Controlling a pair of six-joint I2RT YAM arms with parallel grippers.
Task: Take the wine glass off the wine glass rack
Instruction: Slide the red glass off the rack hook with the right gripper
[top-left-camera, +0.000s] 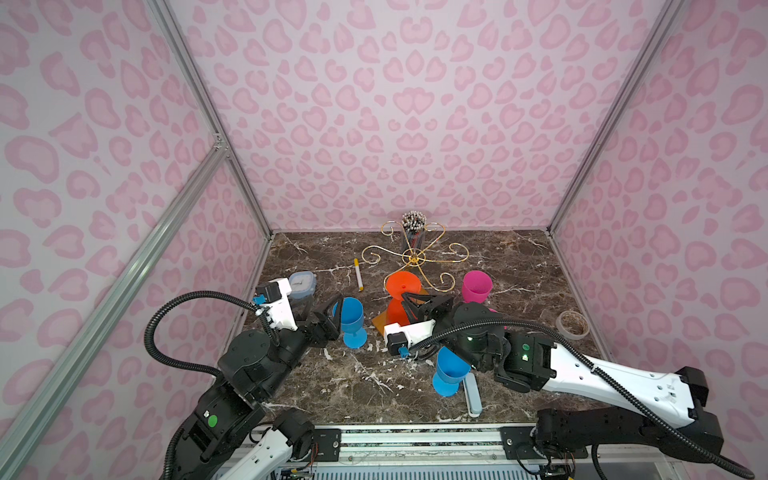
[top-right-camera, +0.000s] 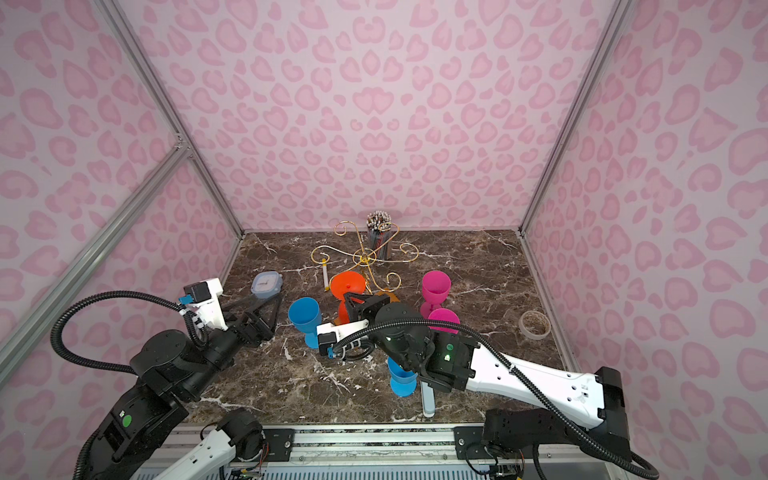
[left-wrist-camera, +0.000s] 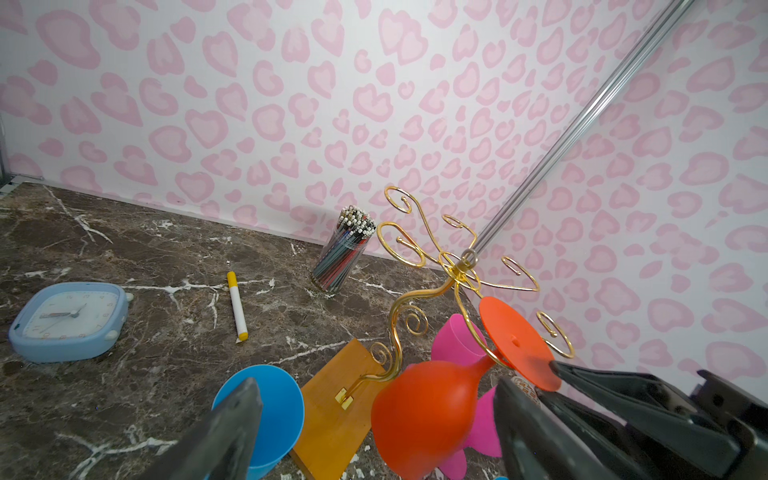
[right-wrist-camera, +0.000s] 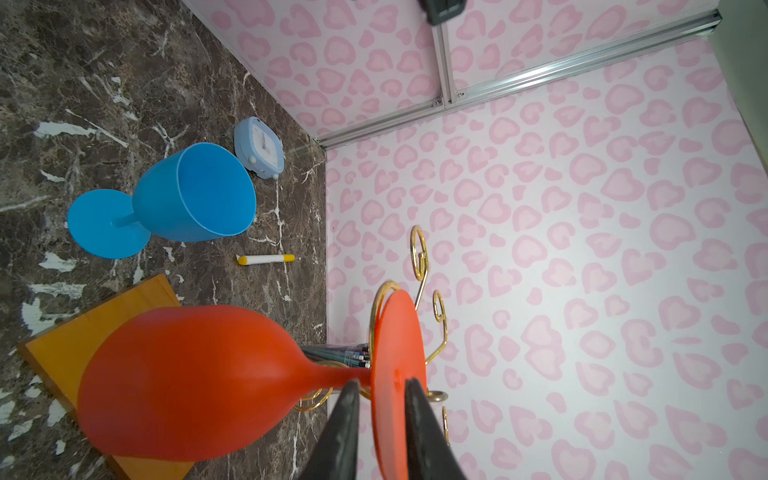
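1. The orange wine glass hangs bowl-down at mid-frame, its foot seemingly still hooked in the wine glass rack.
2. The right gripper pinches the foot's rim.
3. The left gripper, spread wide, sits just left of a blue glass.
4. Bare marble tabletop lies open at lower centre.

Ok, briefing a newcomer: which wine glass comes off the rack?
Find the central gold wire rack. One wine glass hangs upside down from its near arm. It alone is orange; the blue glass and pink glass nearby stand on the table.
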